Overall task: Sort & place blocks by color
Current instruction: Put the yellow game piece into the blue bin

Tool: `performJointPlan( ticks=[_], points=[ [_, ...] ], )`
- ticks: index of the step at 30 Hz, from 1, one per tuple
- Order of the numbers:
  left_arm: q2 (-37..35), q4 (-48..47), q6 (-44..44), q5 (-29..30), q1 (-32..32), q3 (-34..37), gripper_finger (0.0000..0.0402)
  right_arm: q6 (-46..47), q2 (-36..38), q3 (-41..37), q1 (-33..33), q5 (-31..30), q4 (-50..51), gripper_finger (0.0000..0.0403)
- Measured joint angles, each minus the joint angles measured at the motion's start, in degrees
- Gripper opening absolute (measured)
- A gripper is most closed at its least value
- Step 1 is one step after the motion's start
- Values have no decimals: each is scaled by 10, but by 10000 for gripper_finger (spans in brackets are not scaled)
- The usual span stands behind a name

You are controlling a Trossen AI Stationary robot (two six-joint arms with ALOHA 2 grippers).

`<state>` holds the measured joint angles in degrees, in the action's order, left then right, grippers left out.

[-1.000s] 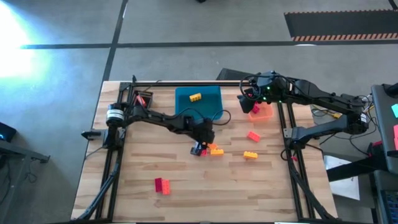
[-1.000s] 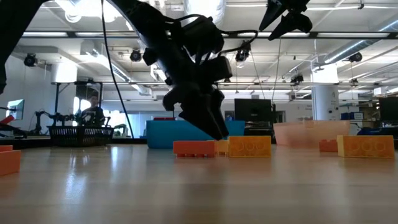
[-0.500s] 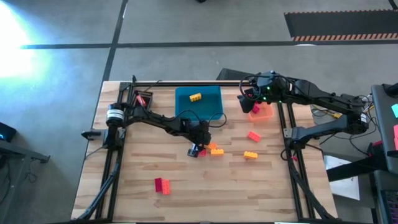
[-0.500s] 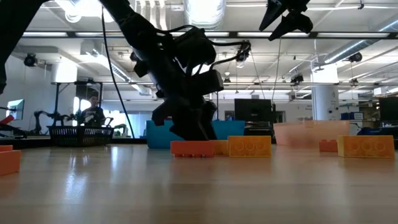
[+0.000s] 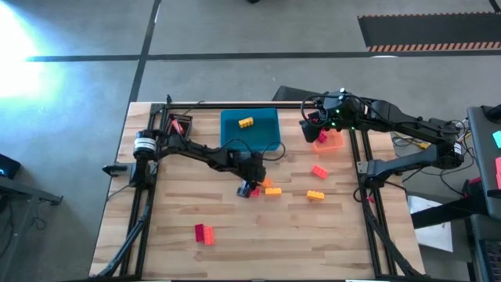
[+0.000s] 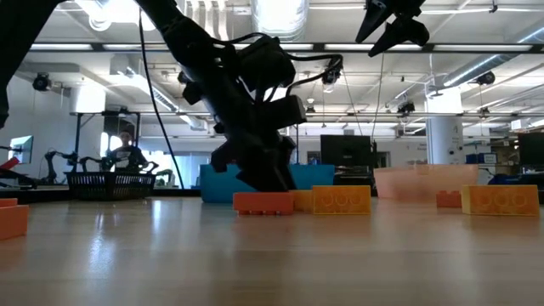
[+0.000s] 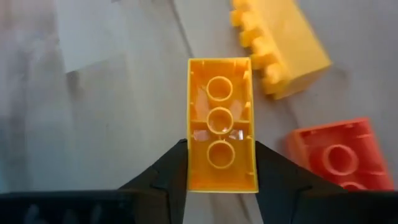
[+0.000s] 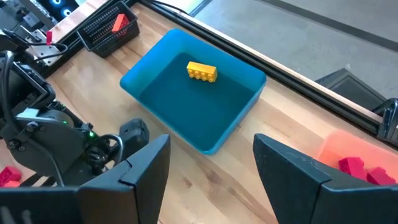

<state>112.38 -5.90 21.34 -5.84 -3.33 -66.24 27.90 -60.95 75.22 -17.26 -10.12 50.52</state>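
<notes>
Dark jointed arms (image 5: pixel 196 149) (black cables)

One block (image 5: pixel 246 122) lies in the tray (image 5: pixel 266 139) behind the table's (image 5: pixel 258 243) centre.

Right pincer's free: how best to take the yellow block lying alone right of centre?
Come straight down with the right pincer and close on the two long side faces of the yellow block, across its short width. Bare table lies all round it, so there is room on both sides.

My wooden table (image 5: pixel 258 231) stands on a grey concrete floor (image 5: pixel 235 27) with dark seams. Behind it I see white ceiling ducts (image 6: pixel 280 13), a column (image 6: pixel 440 140), and possibly a seated person (image 6: pixel 126 155).
</notes>
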Motion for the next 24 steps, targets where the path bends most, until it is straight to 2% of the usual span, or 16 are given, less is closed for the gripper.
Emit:
performJointPlan(
  ticks=[6, 13, 18, 22, 24],
  points=[
    [-20, -21, -3, 51, 0, -5, 124, 2, 0, 0, 0, -4, 0, 219],
    [-148, -79, -77, 50, -28, -7, 124, 11, 0, 0, 0, -5, 0, 219],
    [-203, -82, -148, 75, -106, 12, 124, 28, 0, 0, 0, -32, -1, 219],
    [-203, -81, -228, 138, -185, 40, 124, 57, 0, 0, 0, -35, -1, 219],
    [-197, -83, -267, 144, -218, 53, 124, 71, 0, -1, 1, -34, -2, 219]
  ],
)
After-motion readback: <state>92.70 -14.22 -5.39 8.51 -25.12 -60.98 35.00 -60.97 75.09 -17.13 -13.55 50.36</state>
